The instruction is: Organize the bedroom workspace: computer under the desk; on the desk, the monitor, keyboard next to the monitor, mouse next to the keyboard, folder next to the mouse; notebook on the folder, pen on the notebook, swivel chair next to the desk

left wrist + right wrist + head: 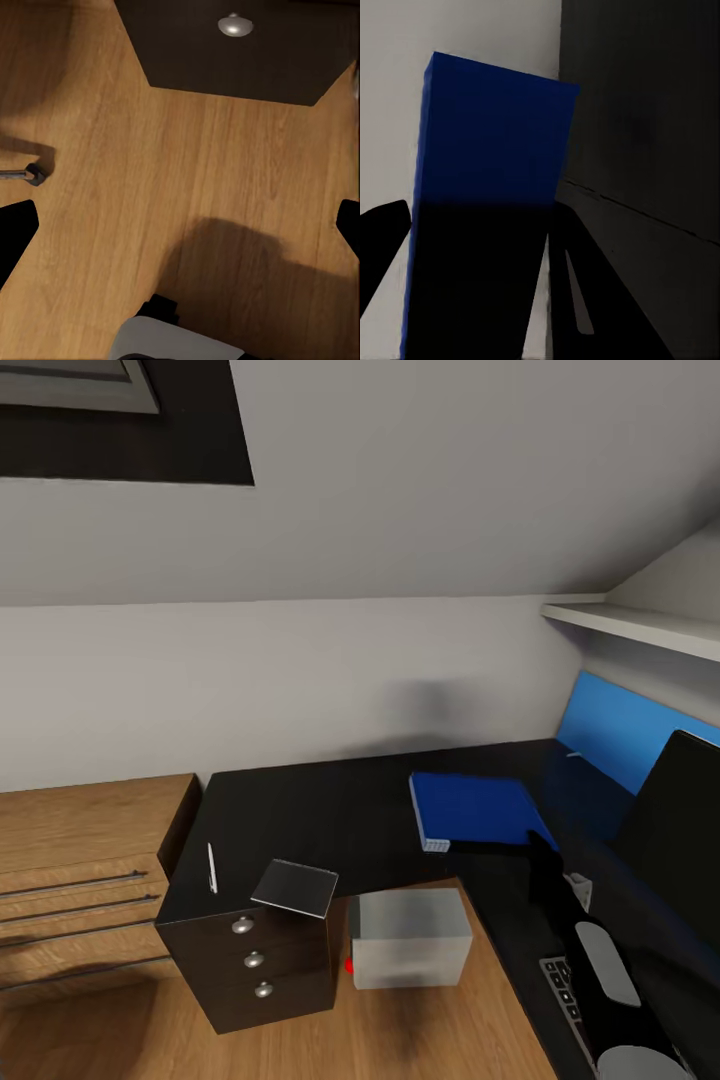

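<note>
The blue folder [470,810] lies flat on the black desk [330,800] near the corner of the L. My right gripper [537,847] holds the folder's near right corner. In the right wrist view its fingers are closed on the folder's [491,142] end. The grey notebook [295,887] rests on the desk corner above the drawers, overhanging the edge, with the white pen [212,867] beside it. The grey computer [410,938] sits under the desk. The monitor [680,830] stands at the right, and the keyboard [562,982] is partly hidden by my arm. The mouse is out of view; a leg of the swivel chair shows in the left wrist view. My left gripper [184,217] hangs open over the floor.
A low oak cabinet [80,870] stands left of the desk. The dark drawer unit [250,960] with a silver knob [235,26] is close to my left gripper. A blue wall panel [625,730] and white shelf [640,625] lie beyond the monitor. Oak floor [150,150] lies below.
</note>
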